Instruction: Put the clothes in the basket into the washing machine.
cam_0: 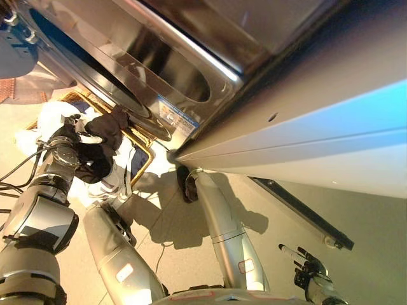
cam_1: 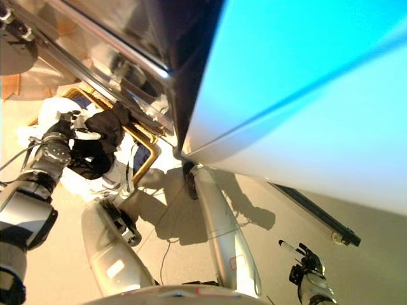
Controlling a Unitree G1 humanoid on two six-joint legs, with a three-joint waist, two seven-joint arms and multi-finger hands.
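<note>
A woven basket (cam_0: 144, 151) with a golden rim stands on the floor at the left, below the washing machine (cam_0: 191, 57). White clothes (cam_0: 53, 115) and a bit of blue cloth lie in it. My left hand (cam_0: 68, 135) is over the basket, shut on a dark garment (cam_0: 105, 127) that hangs bunched from it, just below the machine's round dark opening (cam_0: 95, 70). Low at the right, far from both, my right hand (cam_0: 309, 273) hangs above the floor with a white-tipped finger held straight and nothing in it.
A broad pale panel (cam_0: 318, 133) of the machine fills the upper right. A dark strip (cam_0: 299, 213) lies on the tiled floor beneath it. Something reddish-brown (cam_0: 25, 89) shows at the left edge beside the basket.
</note>
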